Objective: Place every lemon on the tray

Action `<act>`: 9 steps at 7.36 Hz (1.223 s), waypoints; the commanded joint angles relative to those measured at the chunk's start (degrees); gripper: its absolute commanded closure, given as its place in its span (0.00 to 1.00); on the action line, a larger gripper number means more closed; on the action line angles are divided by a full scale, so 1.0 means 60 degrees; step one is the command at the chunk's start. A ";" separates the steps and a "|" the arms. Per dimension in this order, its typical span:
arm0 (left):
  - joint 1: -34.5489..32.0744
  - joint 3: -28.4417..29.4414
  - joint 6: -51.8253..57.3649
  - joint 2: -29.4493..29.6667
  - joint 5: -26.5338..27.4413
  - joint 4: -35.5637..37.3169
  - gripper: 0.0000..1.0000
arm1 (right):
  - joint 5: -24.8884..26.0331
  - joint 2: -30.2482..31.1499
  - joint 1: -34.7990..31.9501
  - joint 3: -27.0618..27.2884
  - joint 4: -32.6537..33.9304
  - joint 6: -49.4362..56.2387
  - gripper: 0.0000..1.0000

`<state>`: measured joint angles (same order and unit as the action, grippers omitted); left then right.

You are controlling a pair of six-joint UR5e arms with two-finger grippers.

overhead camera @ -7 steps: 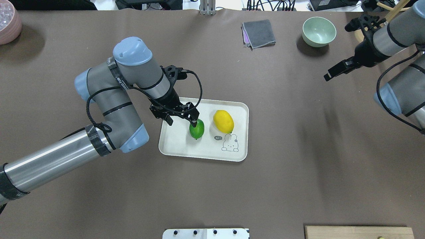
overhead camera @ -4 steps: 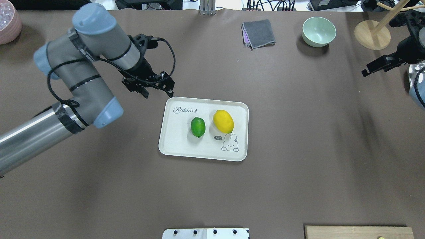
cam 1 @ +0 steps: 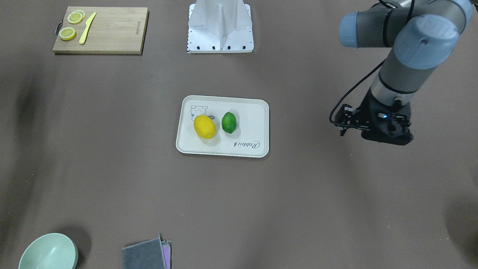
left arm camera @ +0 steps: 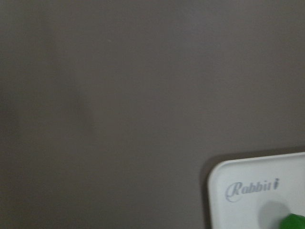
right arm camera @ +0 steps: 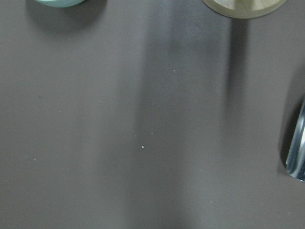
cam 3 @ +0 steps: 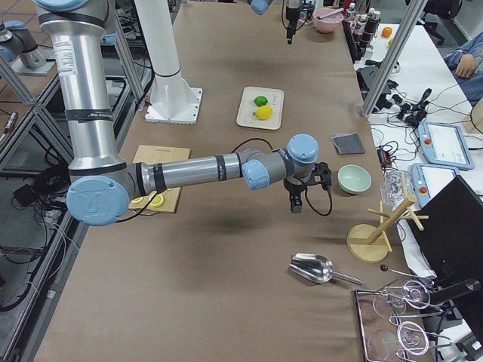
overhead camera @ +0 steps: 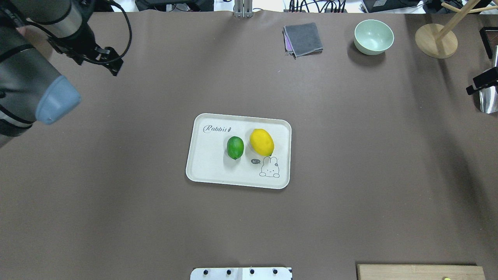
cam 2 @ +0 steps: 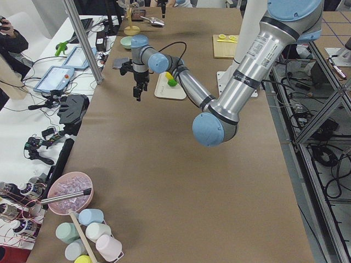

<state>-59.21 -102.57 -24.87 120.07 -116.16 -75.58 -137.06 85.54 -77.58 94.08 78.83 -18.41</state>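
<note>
The cream-white tray [overhead camera: 206, 171] lies in the middle of the table. On it, side by side and upright on their sides, are the green lemon [overhead camera: 235, 147] and the yellow lemon [overhead camera: 262, 142]. Both also show in the front-facing view, green lemon [cam 1: 229, 122] and yellow lemon [cam 1: 204, 126]. My left gripper [overhead camera: 98, 64] hangs open and empty far to the back left of the tray. Its wrist view catches the tray's corner [left arm camera: 248, 191] and an edge of the green lemon [left arm camera: 293, 223]. My right gripper [overhead camera: 480, 83] is at the right edge; its jaws are not readable.
A mint bowl [overhead camera: 373, 37], a folded grey cloth [overhead camera: 303, 39] and a wooden stand [overhead camera: 435, 41] sit along the far edge. A metal scoop [overhead camera: 488, 99] lies at the right. A cutting board [cam 1: 112, 31] with lemon slices and a knife sits near the robot base [cam 1: 220, 26].
My left gripper let go of the green lemon on the tray and pulled away up and to the back left. My right arm drew back toward the right edge.
</note>
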 commanded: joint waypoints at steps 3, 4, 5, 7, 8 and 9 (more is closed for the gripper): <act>-0.2386 -0.0674 0.0644 -0.2660 -0.0525 0.0323 0.02 | 0.0798 0.0290 -0.1131 0.0668 0.2706 0.2012 0.00; -0.2769 -0.0659 0.0644 -0.3450 -0.0982 -0.0259 0.02 | 0.0798 0.0290 -0.1147 0.0683 0.2929 0.2014 0.01; -0.3077 -0.0369 0.0644 -0.4082 -0.1073 -0.1309 0.02 | 0.0754 0.0275 -0.1147 0.0654 0.2960 0.2000 0.01; -0.4013 0.0580 0.1210 -0.5110 -0.2443 -0.2778 0.02 | 0.0637 0.0348 -0.1220 0.0639 0.3151 0.1985 0.00; -0.4177 0.0992 0.1622 -0.5244 -0.2712 -0.2871 0.02 | 0.0622 0.0348 -0.1221 0.0596 0.3165 0.1985 0.00; -0.4222 0.1054 0.1640 -0.5347 -0.2715 -0.2857 0.02 | 0.0608 0.0406 -0.1264 0.0639 0.3166 0.1985 0.00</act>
<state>-83.55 -97.86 -16.31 89.21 -131.16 -91.85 -133.28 87.67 -84.91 97.80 97.71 -6.50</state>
